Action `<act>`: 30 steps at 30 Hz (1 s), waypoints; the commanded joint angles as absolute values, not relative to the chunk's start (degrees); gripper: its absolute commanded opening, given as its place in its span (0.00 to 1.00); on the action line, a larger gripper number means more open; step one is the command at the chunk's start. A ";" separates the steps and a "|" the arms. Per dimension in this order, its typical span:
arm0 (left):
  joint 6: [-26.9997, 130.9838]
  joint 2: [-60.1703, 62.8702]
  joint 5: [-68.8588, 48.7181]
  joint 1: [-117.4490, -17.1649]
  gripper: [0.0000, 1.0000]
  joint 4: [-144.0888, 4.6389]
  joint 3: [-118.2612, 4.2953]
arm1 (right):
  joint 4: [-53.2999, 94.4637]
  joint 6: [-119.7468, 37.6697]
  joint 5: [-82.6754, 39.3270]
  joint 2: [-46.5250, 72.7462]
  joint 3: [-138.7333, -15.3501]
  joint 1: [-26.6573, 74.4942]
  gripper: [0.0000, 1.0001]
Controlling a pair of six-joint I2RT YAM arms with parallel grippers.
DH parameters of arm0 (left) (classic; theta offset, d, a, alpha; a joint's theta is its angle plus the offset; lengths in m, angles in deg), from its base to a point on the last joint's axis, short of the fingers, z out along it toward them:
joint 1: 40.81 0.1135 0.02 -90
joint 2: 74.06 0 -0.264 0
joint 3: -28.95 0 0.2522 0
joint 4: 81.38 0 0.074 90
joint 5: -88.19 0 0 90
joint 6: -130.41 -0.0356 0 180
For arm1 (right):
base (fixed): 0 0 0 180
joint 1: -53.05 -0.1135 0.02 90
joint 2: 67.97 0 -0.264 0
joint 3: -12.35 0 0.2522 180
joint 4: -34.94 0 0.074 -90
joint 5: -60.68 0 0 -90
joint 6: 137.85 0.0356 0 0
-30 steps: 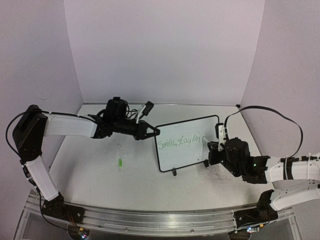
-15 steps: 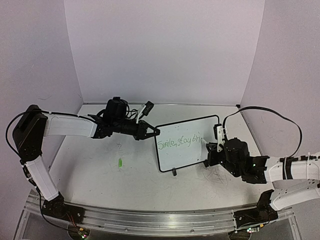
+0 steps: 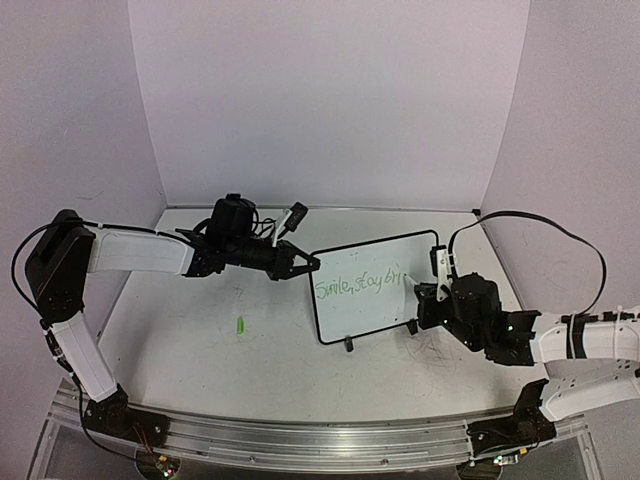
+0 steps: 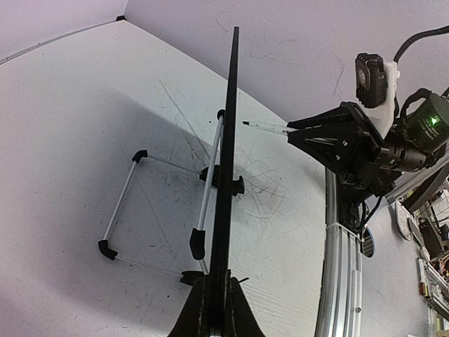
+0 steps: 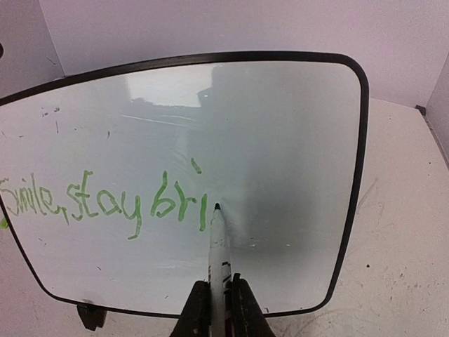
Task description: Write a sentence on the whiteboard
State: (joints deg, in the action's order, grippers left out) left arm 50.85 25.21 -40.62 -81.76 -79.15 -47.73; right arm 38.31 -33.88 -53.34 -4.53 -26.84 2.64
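Note:
The whiteboard point(image 3: 372, 312) stands tilted on its clip feet at mid-table. Its left edge is pinched by my left gripper point(image 3: 308, 265), which is shut; the left wrist view shows the whiteboard point(image 4: 229, 140) edge-on, running up from the left gripper point(image 4: 216, 303). My right gripper point(image 5: 219, 298) is shut on a white marker point(image 5: 219, 246), whose dark tip is held a little off the whiteboard point(image 5: 295, 133) just right of the last green stroke. The sentence point(image 5: 105, 202) reads "Smile, stay bri" in green, and it shows small in the top view as the sentence point(image 3: 358, 284). The right gripper point(image 3: 422, 293) sits at the board's right side.
A small green marker cap point(image 3: 240, 325) lies on the table left of the board. Grey scribbles point(image 3: 432, 350) mark the tabletop near the right arm. A wire stand point(image 4: 125, 203) props the board from behind. An aluminium rail point(image 3: 300, 440) runs along the near edge.
The right gripper with the marker has shifted slightly at the board's right part as the green writing grew. The left arm and the board have not moved.

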 commanded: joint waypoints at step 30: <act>48.85 23.69 -39.67 -82.29 0.00 -76.07 -48.81 | 42.88 -35.49 -53.09 -4.98 -26.18 3.50 0.00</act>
